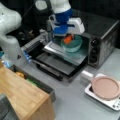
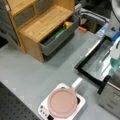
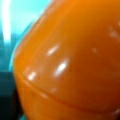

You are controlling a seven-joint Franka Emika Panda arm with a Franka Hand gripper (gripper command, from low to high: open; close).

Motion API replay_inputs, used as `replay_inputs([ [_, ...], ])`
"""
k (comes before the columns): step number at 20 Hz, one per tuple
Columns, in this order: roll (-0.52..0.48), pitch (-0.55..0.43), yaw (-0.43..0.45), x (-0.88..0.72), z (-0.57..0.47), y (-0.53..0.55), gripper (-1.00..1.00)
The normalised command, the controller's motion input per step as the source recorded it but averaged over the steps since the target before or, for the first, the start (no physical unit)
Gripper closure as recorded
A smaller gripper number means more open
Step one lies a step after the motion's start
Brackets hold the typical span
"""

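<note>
End effector (image 1: 67, 35) is lowered over the teal bowl (image 1: 72, 45) on the oven (image 1: 100, 37) door tray; an orange object (image 1: 68, 39) is seen right at it, filling the wrist view (image 3: 70, 65). Grip state cannot be told. Pink pan (image 1: 105, 87) sits on the white hot plate.

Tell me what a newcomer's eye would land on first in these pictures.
The glossy orange object fills the wrist view; in a front view it is seen right at the gripper, over the teal bowl on the open toaster oven tray. Next comes the pink pan on the white hot plate at a front view's bottom right. The wooden drawer cabinet stands at a front view's top left, its grey drawer open.
</note>
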Motion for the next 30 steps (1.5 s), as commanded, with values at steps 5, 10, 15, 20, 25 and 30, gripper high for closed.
replay_inputs([
  [5, -0.032, 0.142, -0.075, 0.13, 0.08, 0.12, -1.0],
  [10, -0.013, 0.135, -0.07, 0.1, 0.07, 0.11, -1.0],
  [15, -0.007, 0.133, -0.073, 0.08, 0.07, 0.13, -1.0],
  [20, -0.006, 0.132, -0.073, 0.07, 0.08, 0.13, -1.0],
  [25, -0.006, 0.133, -0.072, 0.08, 0.08, 0.11, -1.0],
  [30, -0.003, 0.13, -0.07, 0.08, 0.08, 0.09, -1.0],
])
